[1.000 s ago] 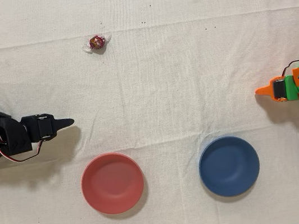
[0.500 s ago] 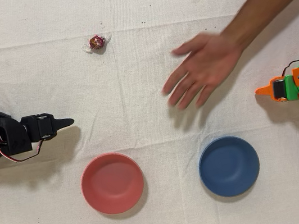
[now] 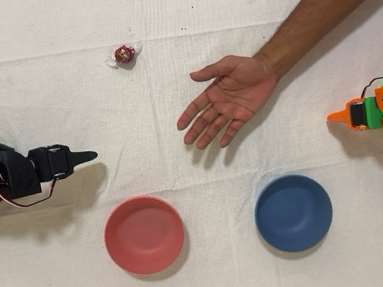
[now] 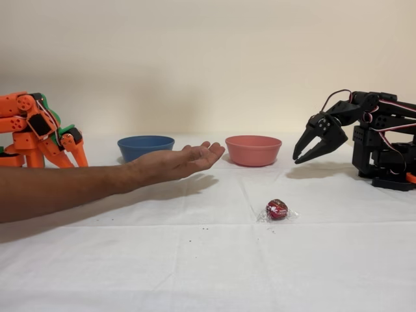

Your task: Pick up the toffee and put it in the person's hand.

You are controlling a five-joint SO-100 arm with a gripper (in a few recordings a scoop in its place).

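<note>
Toffee (image 3: 124,53) sits alone near the far edge of the tabletop (image 3: 169,1) in the overhead view, away from the black gripper (image 4: 303,153), which hangs part open and holds nothing. Come down straight over the round middle, not the twisted ends. You have clear cloth to the person's hand (image 3: 225,102), waiting palm up near the middle.

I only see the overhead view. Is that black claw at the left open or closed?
Observer: Open. The fixed view shows a gap between the fingers of the black two-finger gripper.
Visitor: Is the person's hand resting on the cloth?
Observer: No, the bare open hand is held palm up above the white cloth.
Visitor: And how high is the claw?
Observer: It hangs above the cloth, touching nothing.
</note>
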